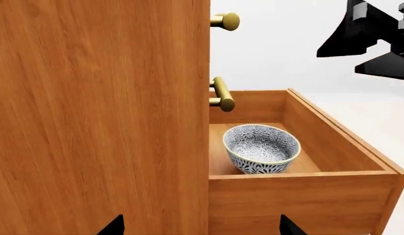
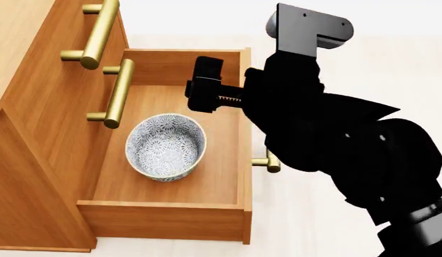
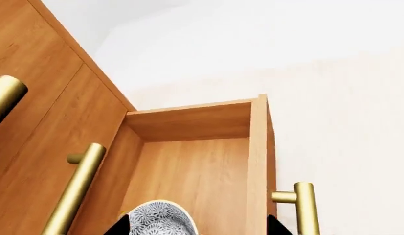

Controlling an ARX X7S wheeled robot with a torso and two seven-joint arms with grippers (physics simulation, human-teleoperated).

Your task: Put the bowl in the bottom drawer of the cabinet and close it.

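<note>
Pale, featureless floor and wall surround the orange-brown wooden three-drawer cabinet (image 2: 35,160). Its shallow bottom drawer (image 2: 171,217) stands pulled out, and the small white bowl with grey-blue floral speckle (image 2: 166,145) sits upright inside. The right pincer (image 2: 206,88) hovers empty and released above it; the left pincer's state I cannot tell. Closing comes next: press squarely on the front by its brass bar handle (image 2: 267,160), so the drawer runs straight.

**Hidden and cropped**

The right gripper (image 2: 204,85) fingertips hide behind its own body in the head view. In the right wrist view, the bowl (image 3: 157,219) is cropped. The bottom drawer's handle (image 2: 267,160) is mostly hidden behind the right arm (image 2: 335,144).
</note>
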